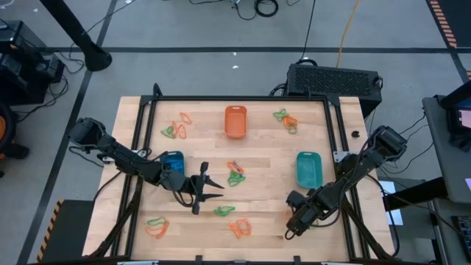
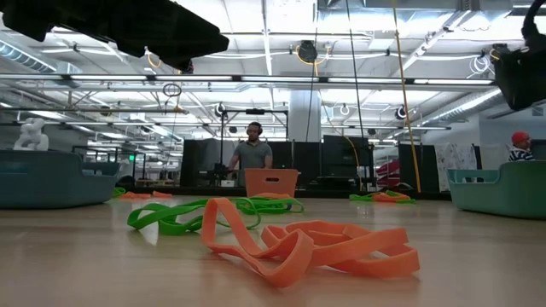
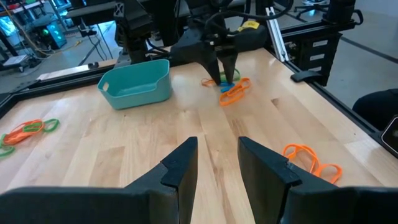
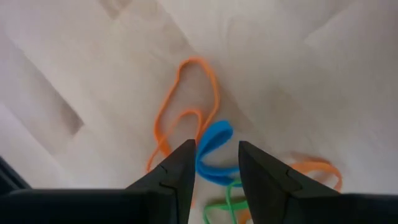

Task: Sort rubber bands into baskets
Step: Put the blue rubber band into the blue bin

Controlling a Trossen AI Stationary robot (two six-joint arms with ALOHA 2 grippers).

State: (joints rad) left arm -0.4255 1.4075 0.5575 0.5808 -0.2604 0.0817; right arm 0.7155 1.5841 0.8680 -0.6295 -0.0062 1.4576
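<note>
Three baskets (image 1: 235,121); eight clusters of rubber bands (image 1: 175,130).

Open left claw (image 3: 217,165) faces teal basket (image 3: 137,84) and right claw (image 3: 225,68).

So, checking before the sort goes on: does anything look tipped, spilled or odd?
Nothing stands out. The orange basket, blue basket and teal basket sit upright, and the rubber bands lie in loose clumps on the table, as expected.
</note>
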